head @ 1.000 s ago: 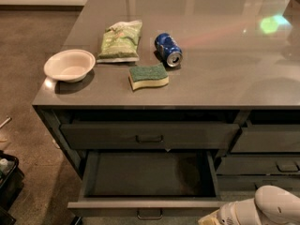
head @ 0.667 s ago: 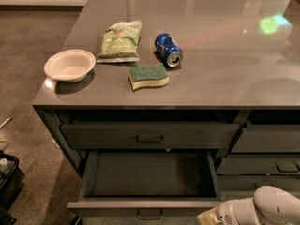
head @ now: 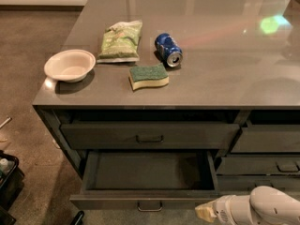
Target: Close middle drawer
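Observation:
The middle drawer [head: 145,178] stands pulled out under the grey counter, its dark grey tray empty. Its flat front [head: 108,202] faces me at the bottom, with a small loop handle [head: 150,206] at centre. Above it a slimmer drawer [head: 150,135] with its own handle is shut. My gripper [head: 205,212] is at the bottom right, a white arm with a pale tip in front of the drawer front's right end, level with the handle.
On the counter [head: 225,55] lie a white bowl [head: 70,65], a green snack bag [head: 120,41], a blue can [head: 168,49] on its side and a green sponge [head: 148,76]. More drawers [head: 267,139] stand at right. Dark objects [head: 7,182] sit on the floor at left.

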`<state>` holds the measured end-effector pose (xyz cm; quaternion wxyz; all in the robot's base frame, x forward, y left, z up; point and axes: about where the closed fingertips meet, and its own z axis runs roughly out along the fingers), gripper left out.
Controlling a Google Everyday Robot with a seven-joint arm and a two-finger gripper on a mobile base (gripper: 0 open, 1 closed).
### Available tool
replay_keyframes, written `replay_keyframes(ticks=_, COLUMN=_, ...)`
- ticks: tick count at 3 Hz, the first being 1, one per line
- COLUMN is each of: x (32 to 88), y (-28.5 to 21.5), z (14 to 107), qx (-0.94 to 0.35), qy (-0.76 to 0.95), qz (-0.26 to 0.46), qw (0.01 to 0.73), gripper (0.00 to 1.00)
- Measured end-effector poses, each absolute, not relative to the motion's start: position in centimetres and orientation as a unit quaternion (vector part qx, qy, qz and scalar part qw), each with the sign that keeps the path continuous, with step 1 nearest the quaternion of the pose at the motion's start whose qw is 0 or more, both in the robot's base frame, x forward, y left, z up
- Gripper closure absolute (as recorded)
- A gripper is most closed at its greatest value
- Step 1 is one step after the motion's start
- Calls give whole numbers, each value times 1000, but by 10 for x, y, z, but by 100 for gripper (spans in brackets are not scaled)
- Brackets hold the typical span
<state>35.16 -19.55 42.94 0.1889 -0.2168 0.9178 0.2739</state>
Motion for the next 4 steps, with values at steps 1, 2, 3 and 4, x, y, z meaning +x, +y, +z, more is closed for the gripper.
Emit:
replay_keyframes(ticks=1, x=368, y=-198, z=429, qx=-202, qy=921, qz=249, qw=220, gripper=100)
replay_keyframes(ticks=2, x=385, y=-199, z=427, qx=-191, qy=923, qz=227, qw=245, gripper=100)
replay_keyframes(ticks=3, x=404, y=-200, z=425, qx=-183, qy=925, qz=204, qw=263, gripper=100)
replay_keyframes(ticks=4, x=420, y=-195, z=427, qx=-181, qy=924, qz=190, qw=278, gripper=100)
